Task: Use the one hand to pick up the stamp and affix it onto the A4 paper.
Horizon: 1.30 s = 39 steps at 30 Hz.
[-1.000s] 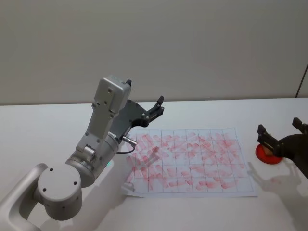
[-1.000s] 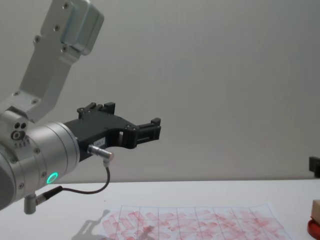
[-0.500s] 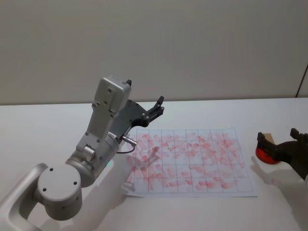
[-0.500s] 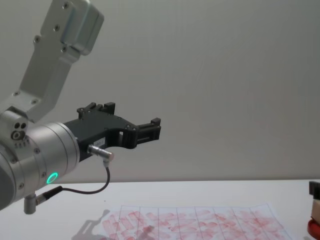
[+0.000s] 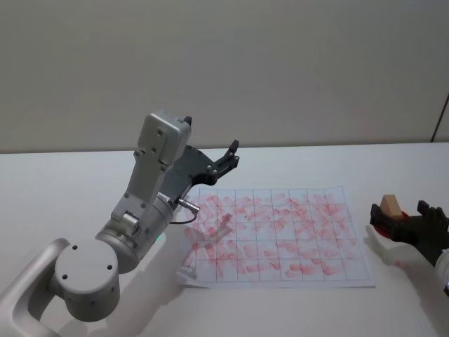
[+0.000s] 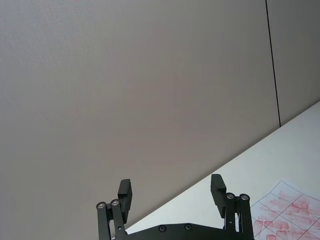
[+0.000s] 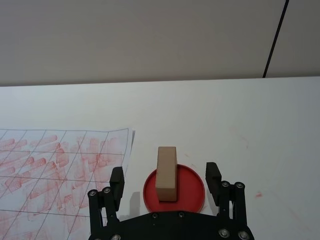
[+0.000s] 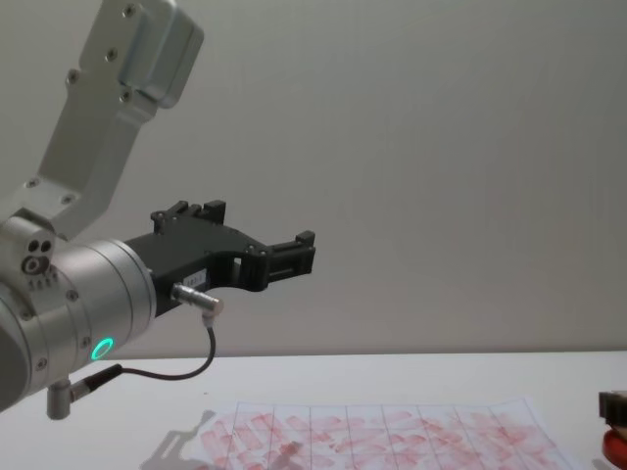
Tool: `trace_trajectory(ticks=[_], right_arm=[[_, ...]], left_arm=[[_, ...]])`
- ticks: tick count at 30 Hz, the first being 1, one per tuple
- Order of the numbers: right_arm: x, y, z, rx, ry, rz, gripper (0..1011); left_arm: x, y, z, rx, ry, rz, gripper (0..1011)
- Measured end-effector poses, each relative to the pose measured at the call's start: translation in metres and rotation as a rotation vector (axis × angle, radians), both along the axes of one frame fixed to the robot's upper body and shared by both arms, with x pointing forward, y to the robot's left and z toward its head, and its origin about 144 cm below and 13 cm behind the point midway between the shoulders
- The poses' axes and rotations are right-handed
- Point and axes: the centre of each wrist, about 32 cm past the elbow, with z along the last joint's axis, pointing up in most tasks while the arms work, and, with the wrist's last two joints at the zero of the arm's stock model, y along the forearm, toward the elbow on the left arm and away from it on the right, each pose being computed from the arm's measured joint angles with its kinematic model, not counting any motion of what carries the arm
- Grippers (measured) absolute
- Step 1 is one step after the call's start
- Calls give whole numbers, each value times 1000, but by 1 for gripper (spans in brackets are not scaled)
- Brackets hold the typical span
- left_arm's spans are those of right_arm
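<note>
The stamp point(image 7: 166, 173), a light tan wooden block, stands upright on the round red ink pad point(image 7: 189, 192). My right gripper point(image 7: 165, 176) is open, with one finger on each side of the stamp and a gap on both sides. In the head view this gripper point(image 5: 403, 219) is at the right edge, and the stamp point(image 5: 390, 206) shows just beyond it. The A4 paper point(image 5: 280, 235) lies flat at mid-table, its grid full of faded red marks. My left gripper point(image 5: 230, 156) hangs open in the air above the sheet's far left corner.
The big silver left arm point(image 5: 144, 210) stands over the table's left part and its shadow falls on the sheet's left edge. The paper's right edge point(image 7: 131, 145) lies close to the ink pad. Bare white table point(image 5: 309, 165) surrounds the sheet, with a plain wall behind.
My right gripper has moved nearer to me in the head view, still open, and the stamp's top now shows beyond it. The left arm has not moved.
</note>
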Motion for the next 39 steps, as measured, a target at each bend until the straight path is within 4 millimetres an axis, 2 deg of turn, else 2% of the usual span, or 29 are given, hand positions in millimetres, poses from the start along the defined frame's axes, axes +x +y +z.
trace_trajectory(ticks=[4,10,17,23,24,29,32,39], right_arm=[[2,1,-2,1,15,-2,998],[4,2,-3,1,28,-4,879],[6,2,-4,0,38,-6,645],[6,3,-5,0,42,-7,484],[6,3,-5,0,43,-7,424],[7,3,-5,0,46,-7,263],[7,3,-5,-1,46,-7,213],[7,3,-6,-1,48,-7,214]], left_arm=[[0,0,0,0,0,0,1001],[0,0,0,0,0,0,1001],[0,0,0,0,0,0,1001],[0,0,0,0,0,0,1001],[0,0,0,0,0,0,1001],[0,0,0,0,0,0,1001],[0,0,0,0,0,0,1001],[0,0,0,0,0,0,1001]])
